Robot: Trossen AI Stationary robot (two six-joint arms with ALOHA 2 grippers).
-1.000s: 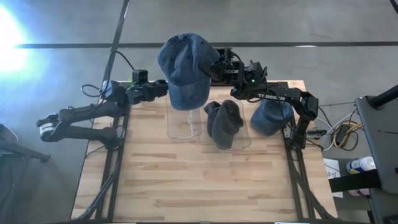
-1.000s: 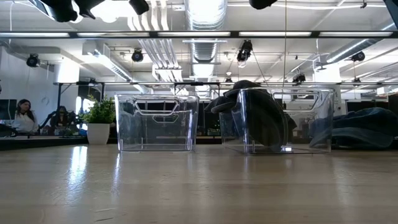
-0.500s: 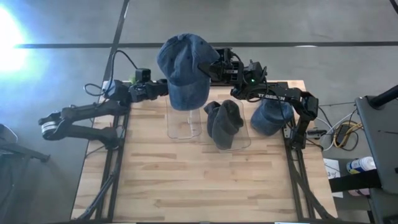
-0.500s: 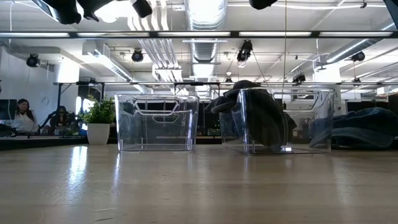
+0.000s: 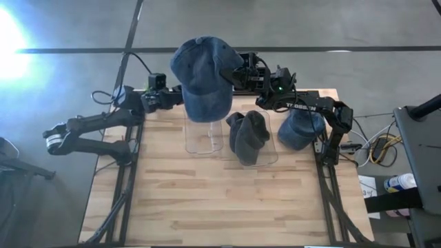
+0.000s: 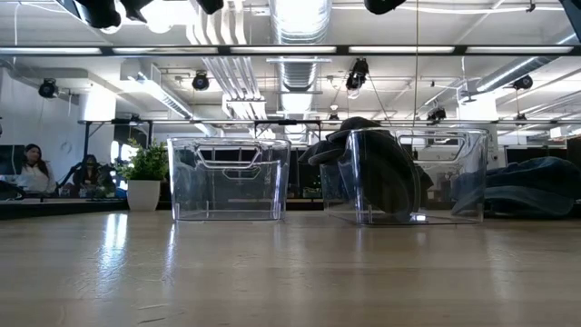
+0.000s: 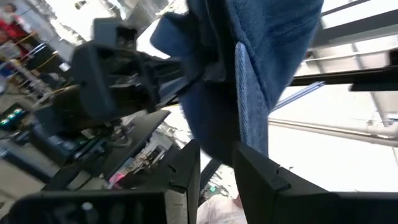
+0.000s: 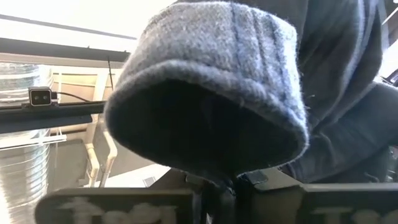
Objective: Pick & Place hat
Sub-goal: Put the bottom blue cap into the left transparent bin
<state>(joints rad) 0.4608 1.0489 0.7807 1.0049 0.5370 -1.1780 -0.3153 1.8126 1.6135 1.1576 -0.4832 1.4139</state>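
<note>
1. The blue denim cap (image 5: 202, 77) is up in the air, hanging over the far edge of the empty clear bin (image 5: 204, 140), so it isn't in the bin or on the table (image 5: 207, 207).
2. The right gripper (image 5: 233, 74) has it. It's clamped tight on the cap's side, on the side away from the empty bin's left wall, and the right wrist view shows fabric bunched right at the closed jaws.
3. The left gripper (image 5: 178, 97) is right up against the cap's other edge, off the empty bin's far-left corner. In the left wrist view the blue fabric hangs straight down in front of it, but honestly I can't tell if it's gripping or just sitting there.
4. Just right of the empty bin is a second clear bin (image 5: 265, 157) with a dark grey brimmed cap slumped in it.
5. Further right again, past that second bin, another blue hat (image 5: 300, 129) lies on the table under the right arm.
</note>
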